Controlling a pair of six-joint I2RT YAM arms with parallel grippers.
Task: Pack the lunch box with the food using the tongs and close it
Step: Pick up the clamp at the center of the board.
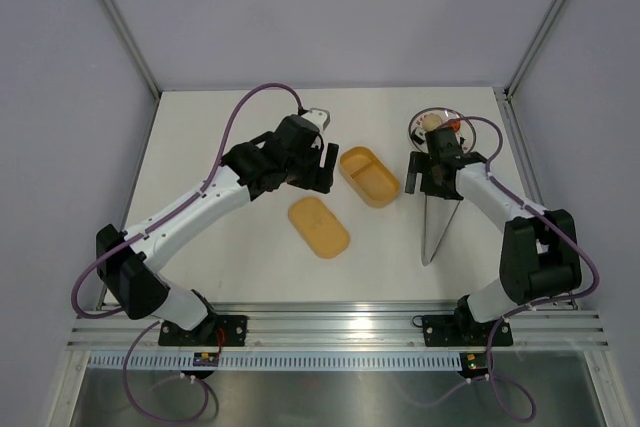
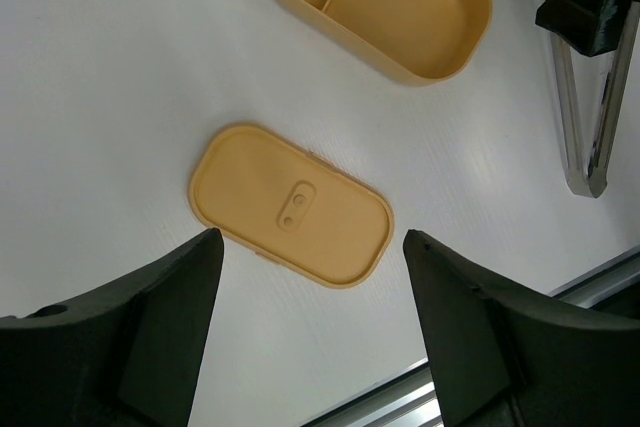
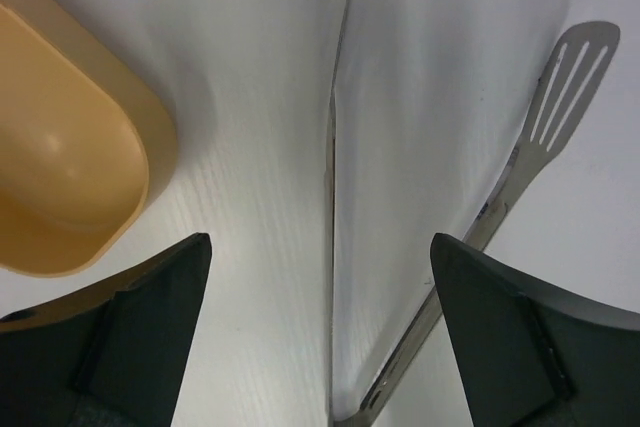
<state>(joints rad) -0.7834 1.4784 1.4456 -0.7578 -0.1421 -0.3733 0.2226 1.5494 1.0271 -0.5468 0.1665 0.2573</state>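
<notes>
Your right gripper (image 3: pixel 320 247), jaws wide and empty, straddles the tongs (image 1: pixel 431 245). Their long axis runs front-to-back beneath it. Left gripper (image 2: pixel 312 242), also open, sits farther off.

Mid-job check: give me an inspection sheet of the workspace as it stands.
Surface: white table, no spills seen.
Job's things: lunch box open, both compartments empty; lid flat beside it; tongs lying on the table; food on plate.
Clutter: nothing seen.
Grippers: left gripper open above lid; right gripper open over tongs, not gripping.
Cables: purple cables along both arms; right one loops near plate.
Surroundings: grey walls, metal rail at near edge.
</notes>
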